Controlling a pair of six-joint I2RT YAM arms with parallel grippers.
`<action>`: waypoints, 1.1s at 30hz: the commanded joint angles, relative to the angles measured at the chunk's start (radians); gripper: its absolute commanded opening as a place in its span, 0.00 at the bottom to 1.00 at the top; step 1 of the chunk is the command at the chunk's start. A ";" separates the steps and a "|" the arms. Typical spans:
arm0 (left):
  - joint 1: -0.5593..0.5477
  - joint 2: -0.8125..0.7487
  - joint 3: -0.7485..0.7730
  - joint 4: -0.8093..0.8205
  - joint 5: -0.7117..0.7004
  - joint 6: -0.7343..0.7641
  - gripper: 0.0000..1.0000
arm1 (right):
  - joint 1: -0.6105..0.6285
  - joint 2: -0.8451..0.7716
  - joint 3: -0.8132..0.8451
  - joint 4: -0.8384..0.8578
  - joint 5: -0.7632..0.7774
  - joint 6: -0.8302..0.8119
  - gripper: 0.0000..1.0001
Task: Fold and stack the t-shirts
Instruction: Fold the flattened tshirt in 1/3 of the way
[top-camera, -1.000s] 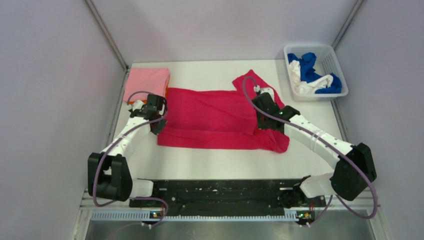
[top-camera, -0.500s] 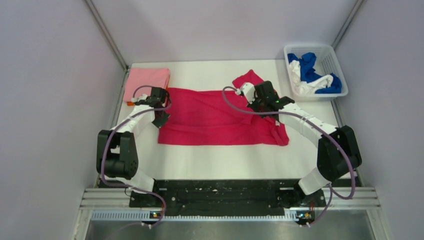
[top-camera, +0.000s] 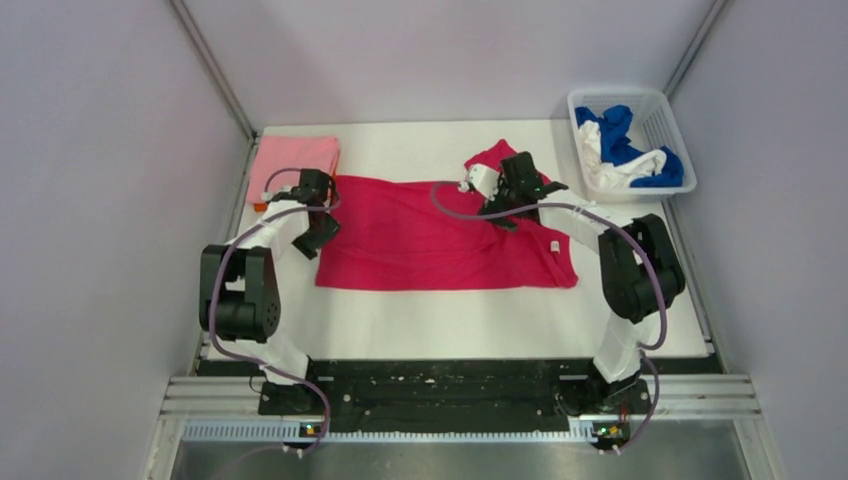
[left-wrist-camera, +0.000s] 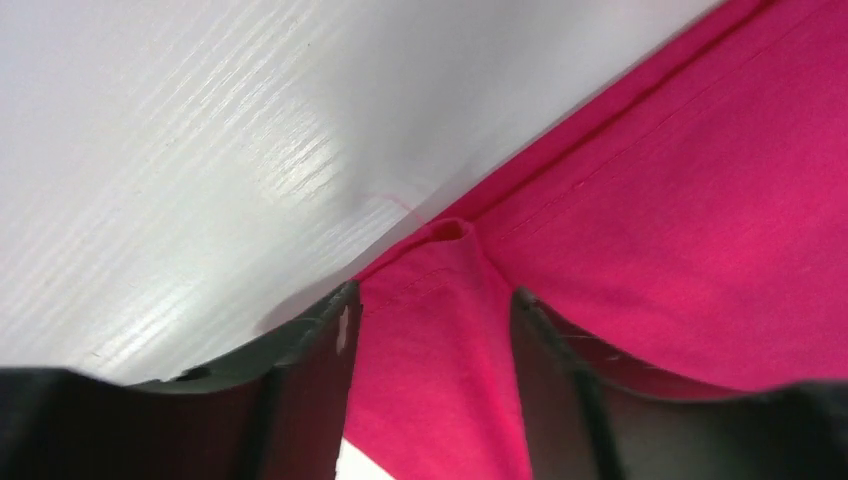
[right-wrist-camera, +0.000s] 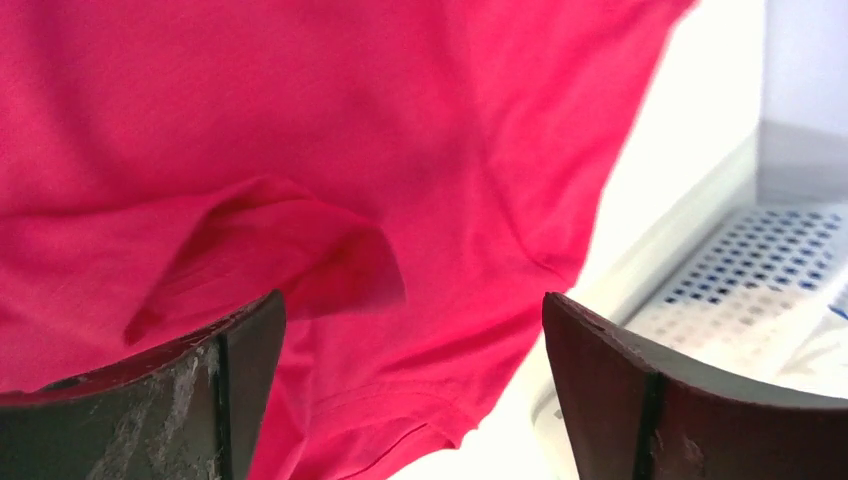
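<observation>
A crimson-pink t-shirt (top-camera: 430, 240) lies folded flat across the middle of the table, one sleeve (top-camera: 492, 155) sticking out at the back. My left gripper (top-camera: 322, 222) hovers low over its left edge, jaws apart, with a raised ridge of hem (left-wrist-camera: 440, 300) loose between the fingers (left-wrist-camera: 310, 390). My right gripper (top-camera: 500, 197) stands wide open over the shirt's far right part, near the sleeve (right-wrist-camera: 420, 400), holding nothing. A folded light pink t-shirt (top-camera: 295, 160) rests at the back left on an orange one (top-camera: 259, 207).
A white mesh basket (top-camera: 665, 110) at the back right holds crumpled blue (top-camera: 618, 125) and white (top-camera: 610, 175) t-shirts. Its wall (right-wrist-camera: 740, 290) shows close on the right in the right wrist view. Grey walls enclose the table on three sides.
Both arms swung toward the far side carrying the shirt's edge, laying it over itself. Both grippers, shut on cloth before, have now opened and let go.
</observation>
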 joint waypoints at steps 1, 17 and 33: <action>0.007 -0.038 0.067 -0.011 0.000 0.025 0.72 | -0.010 -0.037 0.020 0.249 0.122 0.200 0.99; 0.002 -0.306 -0.134 0.131 0.302 0.138 0.93 | -0.021 -0.497 -0.497 0.392 -0.184 1.320 0.99; -0.006 -0.179 -0.107 0.162 0.346 0.199 0.96 | 0.027 -0.132 -0.356 0.516 -0.313 1.405 0.99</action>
